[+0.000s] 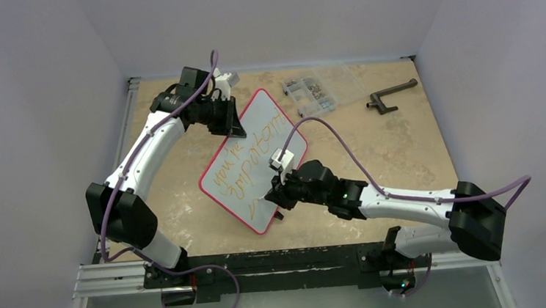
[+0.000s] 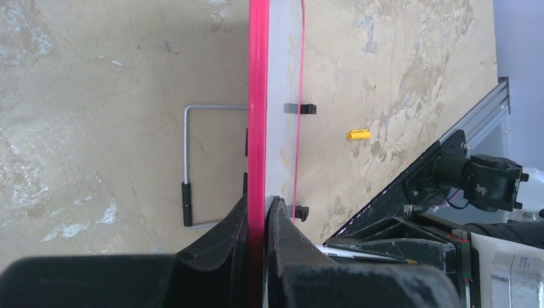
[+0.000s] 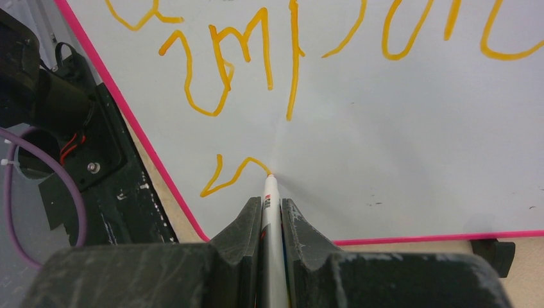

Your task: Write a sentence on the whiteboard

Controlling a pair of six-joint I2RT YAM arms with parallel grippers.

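The whiteboard (image 1: pixel 266 118) lies slanted in the middle of the table, its red rim seen edge-on in the left wrist view (image 2: pixel 258 96). The sentence (image 1: pixel 247 158) runs in orange-yellow lines, reading "you're" and "important". My left gripper (image 1: pixel 236 127) (image 2: pixel 260 203) is shut on the board's far left rim. Over the board's near corner, my right gripper (image 1: pixel 270 196) (image 3: pixel 270 204) is shut on a white marker (image 3: pixel 269 191). Its tip touches the whiteboard (image 3: pixel 398 141) at the end of a short fresh stroke, below the sentence (image 3: pixel 256 58).
A clear parts box (image 1: pixel 311 94) and a dark handle tool (image 1: pixel 390 95) lie at the back right. A yellow pen cap (image 2: pixel 358 135) lies on the table beside the board. A wire loop (image 2: pixel 186 167) sticks out under the board.
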